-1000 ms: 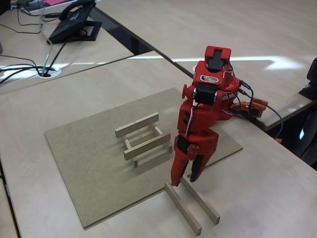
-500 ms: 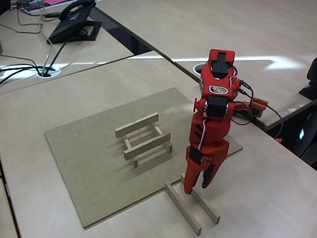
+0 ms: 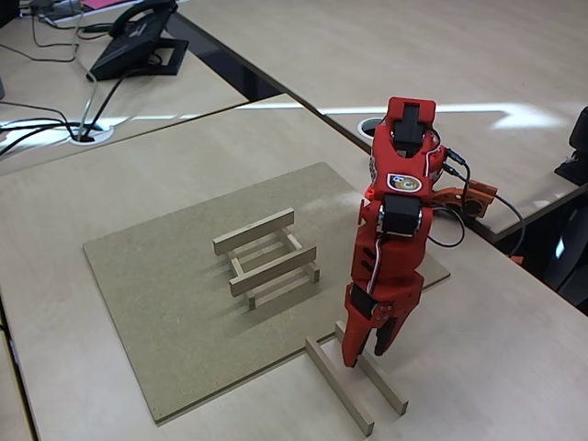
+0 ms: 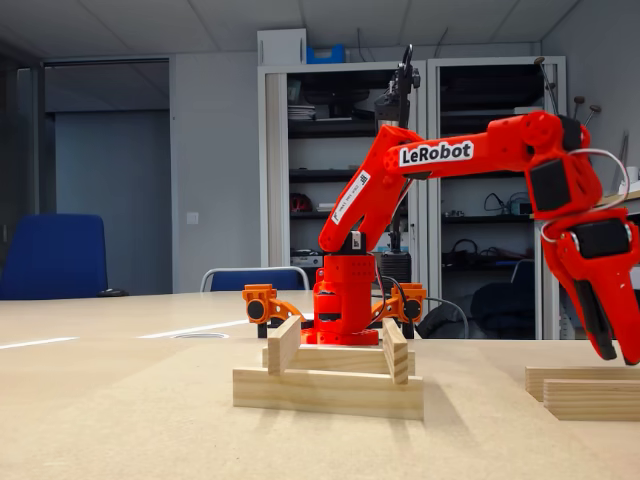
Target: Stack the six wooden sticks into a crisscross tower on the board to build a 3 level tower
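On the tan board (image 3: 156,303) stands the crisscross tower (image 3: 266,257) (image 4: 330,375), two levels high: one pair of wooden sticks laid across another pair. Two more wooden sticks lie side by side on the pale desk just off the board's near right edge, a left stick (image 3: 342,390) and a right stick (image 3: 386,386) (image 4: 590,398). My red gripper (image 3: 364,355) (image 4: 618,352) points straight down over the far end of the right stick. It is open, with a finger on either side of that stick. I cannot tell whether the tips touch the desk.
The arm's base (image 3: 459,197) is clamped at the desk's right edge, with cables beside it. A black telephone (image 3: 138,41) and cords (image 3: 55,119) sit on the far left desk. A dark chair (image 3: 574,230) stands beyond the right edge.
The arm swung right, from above the left loose stick's end to the right one's far end, and stretched lower. The sticks and tower have not moved.
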{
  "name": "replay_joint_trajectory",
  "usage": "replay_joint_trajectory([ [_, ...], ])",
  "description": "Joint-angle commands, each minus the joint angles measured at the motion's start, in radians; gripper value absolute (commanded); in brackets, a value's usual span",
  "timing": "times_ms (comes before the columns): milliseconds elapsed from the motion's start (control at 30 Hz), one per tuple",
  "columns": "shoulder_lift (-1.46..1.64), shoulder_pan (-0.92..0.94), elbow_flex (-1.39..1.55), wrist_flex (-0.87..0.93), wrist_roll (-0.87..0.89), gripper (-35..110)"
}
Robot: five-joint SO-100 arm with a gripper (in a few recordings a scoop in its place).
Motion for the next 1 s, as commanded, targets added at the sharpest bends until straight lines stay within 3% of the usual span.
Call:
replay_joint_trajectory([
  [0,0.009,-0.017,-0.002,-0.008,0.017,21],
  [467,-0.038,-0.032,-0.002,-0.044,0.054,16],
  [800,-0.054,-0.025,0.002,-0.055,0.107,0],
  [967,-0.060,-0.018,-0.012,-0.025,0.132,0],
])
